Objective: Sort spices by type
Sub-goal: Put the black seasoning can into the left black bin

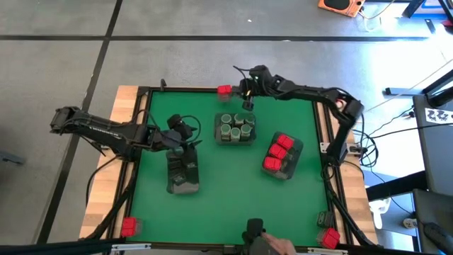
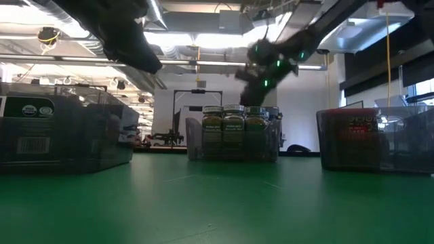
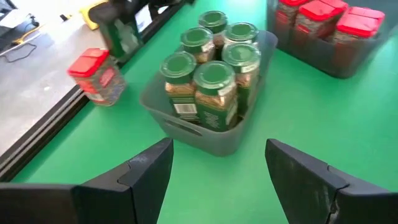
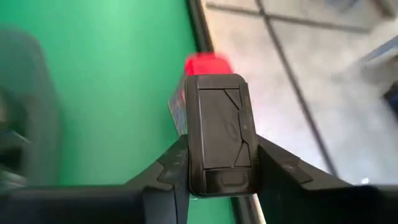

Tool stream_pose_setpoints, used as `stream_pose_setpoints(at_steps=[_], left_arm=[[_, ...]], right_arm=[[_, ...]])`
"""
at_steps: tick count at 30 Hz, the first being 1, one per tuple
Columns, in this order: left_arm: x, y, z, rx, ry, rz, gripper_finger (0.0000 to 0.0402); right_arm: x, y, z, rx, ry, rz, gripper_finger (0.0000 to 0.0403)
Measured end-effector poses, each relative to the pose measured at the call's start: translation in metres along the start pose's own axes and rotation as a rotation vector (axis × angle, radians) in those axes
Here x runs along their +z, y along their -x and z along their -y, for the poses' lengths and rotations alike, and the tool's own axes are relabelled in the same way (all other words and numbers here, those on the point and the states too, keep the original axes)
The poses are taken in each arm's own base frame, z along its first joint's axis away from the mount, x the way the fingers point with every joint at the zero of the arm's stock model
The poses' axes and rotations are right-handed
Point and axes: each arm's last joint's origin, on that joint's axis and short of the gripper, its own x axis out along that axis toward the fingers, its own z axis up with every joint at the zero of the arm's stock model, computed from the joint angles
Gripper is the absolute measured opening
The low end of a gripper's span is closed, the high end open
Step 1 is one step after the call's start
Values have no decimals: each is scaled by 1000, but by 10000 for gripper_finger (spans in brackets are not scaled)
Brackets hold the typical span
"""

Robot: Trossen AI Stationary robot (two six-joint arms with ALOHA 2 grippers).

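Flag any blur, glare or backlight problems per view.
Right wrist view: the dark grey rectangular tin in the right gripper is sharp, the red-lidded container behind it blurred. Left wrist view: the red-lidded jar at the mat edge is smeared. Low view: bright ceiling lights silhouette both arms. High view: glare on the floor at the right, even light on the table.
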Motion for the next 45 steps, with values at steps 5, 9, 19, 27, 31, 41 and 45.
stream_pose_setpoints(at_steps=[5, 9, 19, 27, 31, 41, 45], left_arm=[[-3, 2, 6, -27, 3, 6, 253], [-13, 2, 11, -50, 27, -4, 253], [-24, 18, 35, -172, 49, 10, 253], [-33, 26, 54, -243, 79, -7, 253], [-39, 23, 69, -275, 64, -7, 253], [-52, 21, 95, -334, 93, -20, 253], [-56, 18, 108, -369, 86, 2, 253]], right_arm=[[35, 37, -21, 3, 41, 73, 135], [58, 59, -50, 64, 57, 125, 135], [91, 83, -154, 268, 120, 152, 136], [100, 101, -226, 434, 97, 163, 137], [96, 98, -257, 442, 82, 117, 137], [80, 84, -325, 428, 71, 63, 138], [74, 74, -342, 441, 56, 68, 138]])
